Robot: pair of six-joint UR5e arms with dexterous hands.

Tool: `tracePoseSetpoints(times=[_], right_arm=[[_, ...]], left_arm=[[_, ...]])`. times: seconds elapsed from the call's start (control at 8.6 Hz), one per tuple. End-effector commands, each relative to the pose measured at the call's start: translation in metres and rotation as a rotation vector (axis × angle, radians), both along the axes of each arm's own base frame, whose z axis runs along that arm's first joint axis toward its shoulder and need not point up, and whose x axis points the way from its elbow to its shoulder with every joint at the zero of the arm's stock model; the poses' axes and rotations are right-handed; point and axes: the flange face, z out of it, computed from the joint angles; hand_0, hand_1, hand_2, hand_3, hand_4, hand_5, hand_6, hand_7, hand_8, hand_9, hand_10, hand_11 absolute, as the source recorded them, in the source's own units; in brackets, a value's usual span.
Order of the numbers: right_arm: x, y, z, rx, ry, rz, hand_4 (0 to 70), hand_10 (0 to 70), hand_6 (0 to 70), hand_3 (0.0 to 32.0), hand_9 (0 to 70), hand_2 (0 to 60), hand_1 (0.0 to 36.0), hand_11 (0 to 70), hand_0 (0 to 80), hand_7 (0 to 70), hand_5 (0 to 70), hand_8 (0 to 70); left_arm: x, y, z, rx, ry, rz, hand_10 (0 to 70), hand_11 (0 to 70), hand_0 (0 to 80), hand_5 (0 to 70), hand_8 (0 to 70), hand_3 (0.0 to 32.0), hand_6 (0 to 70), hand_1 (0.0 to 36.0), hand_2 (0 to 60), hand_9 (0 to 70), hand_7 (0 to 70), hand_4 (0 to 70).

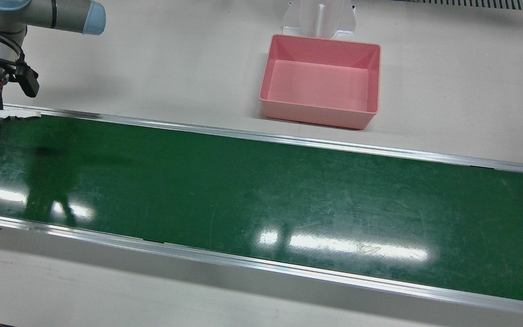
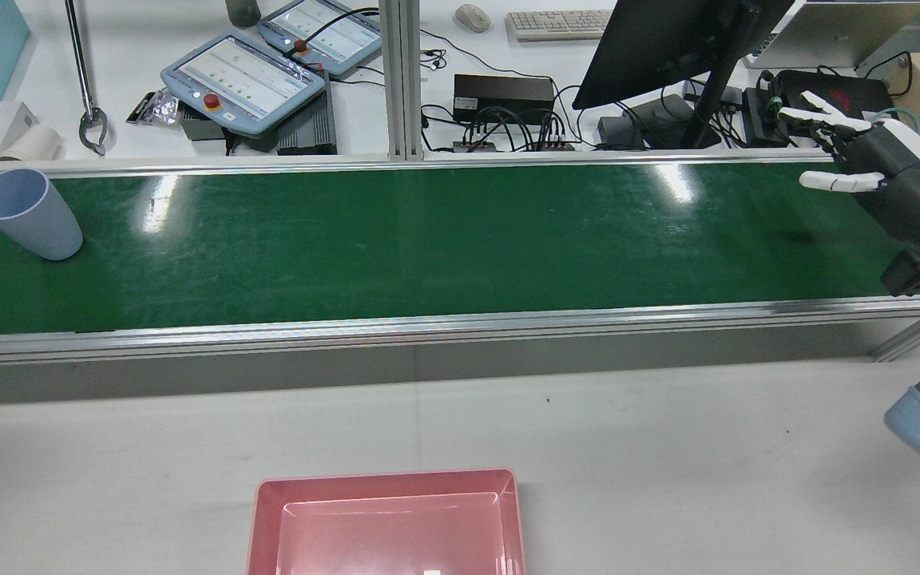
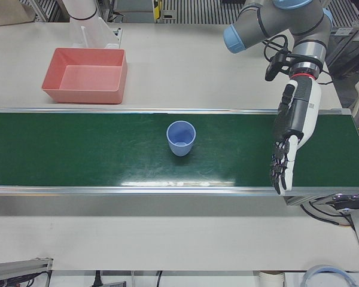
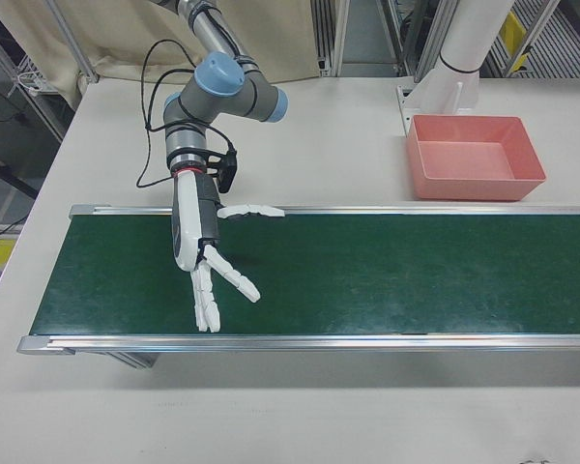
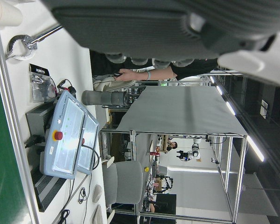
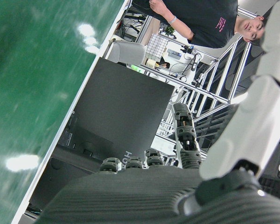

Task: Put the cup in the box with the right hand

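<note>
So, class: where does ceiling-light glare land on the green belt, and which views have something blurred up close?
Front view: bright white glare patches on the belt along its near edge. Rear view: smaller streaks along its far side, one near the cup. Right hand view: soft glare spots on a blurred belt, with the right hand dark and out of focus at the bottom. Left hand view: the left hand blurs the top.
</note>
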Motion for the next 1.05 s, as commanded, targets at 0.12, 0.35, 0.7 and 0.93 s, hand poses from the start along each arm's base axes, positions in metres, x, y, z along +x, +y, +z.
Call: tracePoseSetpoints(times=[0.12, 0.35, 0.7, 0.93], right_arm=[[0.0007, 0.0000, 0.0002, 0.000, 0.000, 0.001, 9.7, 1.9, 3.1, 0.0, 4.3, 10.1, 8.5, 4.1, 44.8, 8.8, 3.3, 1.0], [0.0008, 0.0001, 0.0003, -0.001, 0.001, 0.001, 8.0, 2.1, 3.1, 0.0, 4.5, 17.4, 10.1, 4.2, 43.1, 9.2, 3.3, 1.2], [-0.0001, 0.0001, 0.0002, 0.000, 0.001, 0.000, 11.5, 2.1, 3.3, 0.0, 4.9, 10.1, 8.1, 4.2, 44.6, 10.0, 3.2, 1.4], [-0.0010, 0.0002, 0.0009, -0.001, 0.002, -0.003, 9.5, 2.1, 3.4, 0.0, 5.0, 17.3, 9.7, 4.2, 42.5, 10.4, 3.1, 1.4]], left_arm=[[-0.0001, 0.0005, 0.0007, -0.001, 0.000, 0.000, 0.0, 0.0, 0.0, 0.0, 0.0, 0.0, 0.0, 0.0, 0.0, 0.0, 0.0, 0.0], [-0.0001, 0.0005, 0.0007, -0.001, 0.000, 0.000, 0.0, 0.0, 0.0, 0.0, 0.0, 0.0, 0.0, 0.0, 0.0, 0.0, 0.0, 0.0], [-0.0002, -0.0001, -0.0001, 0.000, 0.000, -0.001, 0.0, 0.0, 0.0, 0.0, 0.0, 0.0, 0.0, 0.0, 0.0, 0.0, 0.0, 0.0], [-0.0002, -0.0001, -0.0001, 0.000, 0.000, -0.001, 0.0, 0.0, 0.0, 0.0, 0.0, 0.0, 0.0, 0.0, 0.0, 0.0, 0.0, 0.0]])
